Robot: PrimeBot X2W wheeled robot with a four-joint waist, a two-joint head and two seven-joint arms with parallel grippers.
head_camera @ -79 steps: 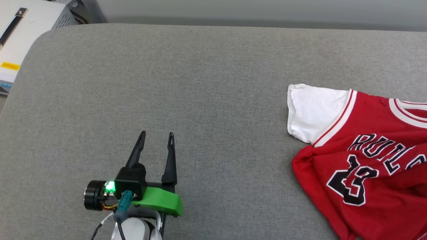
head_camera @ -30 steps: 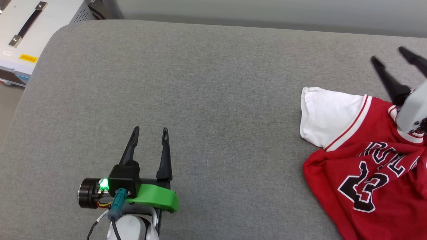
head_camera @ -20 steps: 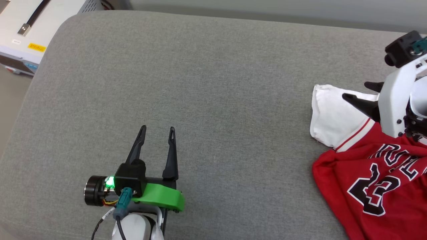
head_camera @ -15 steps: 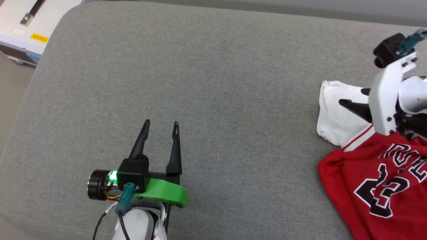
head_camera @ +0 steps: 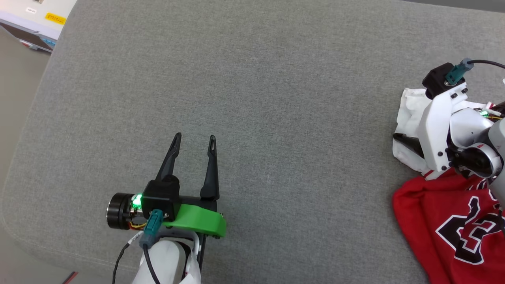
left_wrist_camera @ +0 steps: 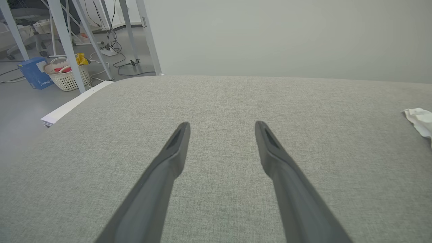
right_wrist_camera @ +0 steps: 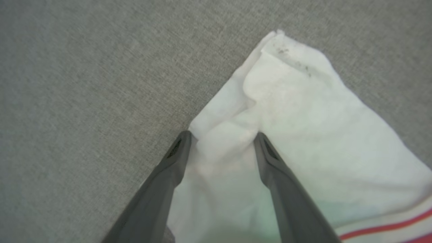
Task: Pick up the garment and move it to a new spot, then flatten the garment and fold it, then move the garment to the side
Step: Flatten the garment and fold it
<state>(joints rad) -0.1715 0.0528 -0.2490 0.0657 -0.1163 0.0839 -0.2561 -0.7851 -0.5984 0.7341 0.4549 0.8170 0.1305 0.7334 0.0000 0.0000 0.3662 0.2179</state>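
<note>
One big grey pad (head_camera: 252, 79) under everything. Next in size, red shirt (head_camera: 430, 213), crumpled at the pad's right side and running off the edge of the head view. Not flat, not folded, not lifted. Then left gripper (head_camera: 195, 136), spread wide with nothing in it, low over bare pad and well apart from the shirt. Right gripper (right_wrist_camera: 222, 135) also spread wide, tips down on the white sleeve (right_wrist_camera: 303, 101), with a bump of cloth between the fingers but no pinch yet. So, probably reaching for a grab. Left to do: close on the sleeve, lift, carry to a new spot, smooth out, fold, push aside. Smaller now: black number (head_camera: 465, 236) with white edges on the chest, half hidden, maybe a 3 but hard to read for sure. Smallest: yellow label (head_camera: 55, 17) on a white box (head_camera: 15, 8) past the pad's far left corner, too tiny to read.
</note>
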